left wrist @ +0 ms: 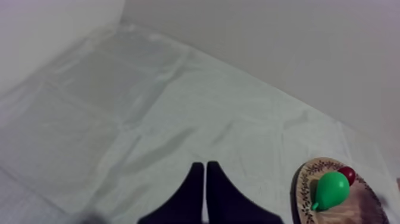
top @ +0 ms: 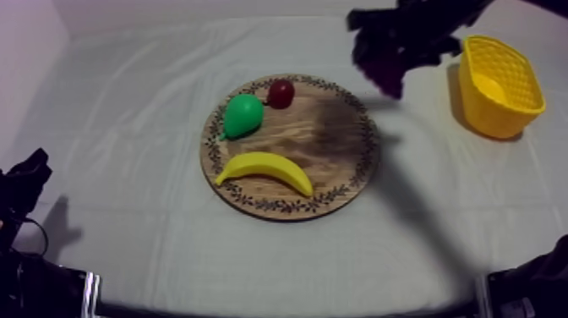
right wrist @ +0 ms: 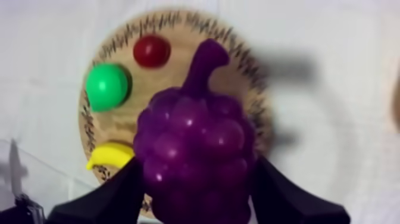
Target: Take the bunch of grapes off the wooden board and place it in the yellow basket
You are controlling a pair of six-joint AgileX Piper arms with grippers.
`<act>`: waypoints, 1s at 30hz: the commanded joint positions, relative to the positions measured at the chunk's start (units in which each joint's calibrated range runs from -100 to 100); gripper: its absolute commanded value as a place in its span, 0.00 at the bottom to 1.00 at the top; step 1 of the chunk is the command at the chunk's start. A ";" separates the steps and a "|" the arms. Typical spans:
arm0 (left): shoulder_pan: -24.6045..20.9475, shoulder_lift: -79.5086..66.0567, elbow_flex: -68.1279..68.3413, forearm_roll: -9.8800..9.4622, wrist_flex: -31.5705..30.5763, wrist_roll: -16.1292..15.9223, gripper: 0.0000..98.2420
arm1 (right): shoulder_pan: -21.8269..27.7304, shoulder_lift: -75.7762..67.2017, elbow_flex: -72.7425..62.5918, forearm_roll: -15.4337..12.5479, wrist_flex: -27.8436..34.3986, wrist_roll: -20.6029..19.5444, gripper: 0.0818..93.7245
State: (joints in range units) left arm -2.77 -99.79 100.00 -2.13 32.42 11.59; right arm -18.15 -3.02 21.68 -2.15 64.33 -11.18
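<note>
Three fruits (top: 262,167) rest on the board (top: 338,144); right gripper (right wrist: 197,179) grips grapes (right wrist: 193,143) near yellow basket (top: 507,118).

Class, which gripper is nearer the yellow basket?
Right. The right gripper holds the bunch of grapes beside the yellow basket; the left gripper sits far past the wooden board.

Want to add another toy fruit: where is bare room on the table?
On the board the right half is bare, bordered by red fruit, banana and rim. Bare cloth lies left of the board. Crowded: its left half, with the pear; the right hand holds grapes over the gap toward the basket.
</note>
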 commanded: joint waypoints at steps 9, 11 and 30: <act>-0.02 0.05 0.00 0.00 -0.01 0.01 0.00 | 14.86 -14.96 -3.87 -2.47 4.29 5.44 0.40; -0.02 0.05 0.00 0.00 -0.01 0.01 0.00 | 17.19 -14.84 -4.66 -2.63 4.02 6.13 0.39; -0.02 0.05 0.00 0.00 -0.01 0.01 0.00 | 28.38 -1.25 -3.96 -1.34 -4.76 8.42 0.41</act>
State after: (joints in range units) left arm -2.77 -99.79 100.00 -2.13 32.42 11.59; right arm 10.03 -5.59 17.68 -3.80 60.12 -2.74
